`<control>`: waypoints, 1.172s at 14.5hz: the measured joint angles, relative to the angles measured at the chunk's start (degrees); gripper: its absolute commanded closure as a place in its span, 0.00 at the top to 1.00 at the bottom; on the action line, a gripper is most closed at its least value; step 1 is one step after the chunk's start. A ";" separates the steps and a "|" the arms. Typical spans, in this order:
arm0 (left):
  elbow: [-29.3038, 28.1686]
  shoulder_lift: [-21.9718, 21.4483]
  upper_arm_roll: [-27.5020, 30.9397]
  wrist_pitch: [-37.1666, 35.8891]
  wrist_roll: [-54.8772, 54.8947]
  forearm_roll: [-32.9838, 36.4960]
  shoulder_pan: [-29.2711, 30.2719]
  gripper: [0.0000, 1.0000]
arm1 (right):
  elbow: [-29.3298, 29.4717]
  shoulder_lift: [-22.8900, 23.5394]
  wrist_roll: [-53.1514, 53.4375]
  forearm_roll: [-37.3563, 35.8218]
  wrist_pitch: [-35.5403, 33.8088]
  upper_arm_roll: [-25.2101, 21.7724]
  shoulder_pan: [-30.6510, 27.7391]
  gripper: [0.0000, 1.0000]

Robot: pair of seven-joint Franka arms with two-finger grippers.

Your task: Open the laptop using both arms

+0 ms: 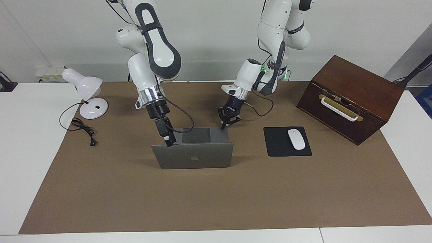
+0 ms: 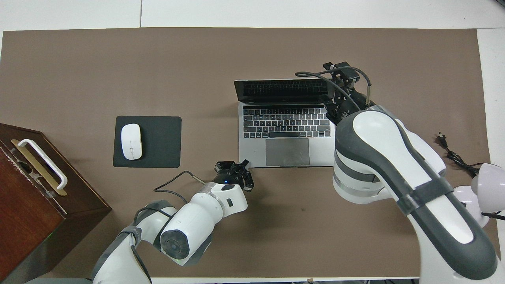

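The silver-grey laptop (image 1: 195,156) stands open in the middle of the brown mat, its lid raised nearly upright with the apple logo turned away from the robots. The keyboard and trackpad show in the overhead view (image 2: 286,134). My right gripper (image 1: 169,139) is at the lid's top edge, at the corner toward the right arm's end, wide open; it also shows in the overhead view (image 2: 334,91). My left gripper (image 1: 225,125) is open, one fingertip (image 1: 222,127) resting on the base's corner nearest the robots, toward the left arm's end. It shows in the overhead view too (image 2: 241,167).
A black mouse pad (image 1: 287,141) with a white mouse (image 1: 296,139) lies beside the laptop toward the left arm's end. A brown wooden box (image 1: 351,98) with a white handle stands past it. A white desk lamp (image 1: 88,92) and its cord (image 1: 82,130) are toward the right arm's end.
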 measured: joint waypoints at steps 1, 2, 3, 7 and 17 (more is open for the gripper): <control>0.00 0.00 0.00 0.00 0.00 0.00 0.00 0.00 | -1.03 -1.46 0.00 2.06 2.17 0.01 1.59 1.00; 0.00 0.00 0.00 0.00 0.00 0.00 0.00 0.00 | -2.11 -2.99 0.00 4.11 4.58 0.05 3.46 1.00; 0.00 0.00 0.00 0.00 0.00 0.00 0.00 0.00 | -3.25 -4.41 0.00 5.57 6.62 0.10 5.13 1.00; 0.01 0.00 0.01 0.00 0.00 0.00 0.00 0.00 | -6.08 -8.48 0.00 8.76 10.08 0.18 8.71 1.00; 1.90 1.22 0.85 -0.01 -0.27 -2.61 0.02 0.00 | 5.65 -11.47 -2.86 6.65 7.97 -0.39 7.33 1.00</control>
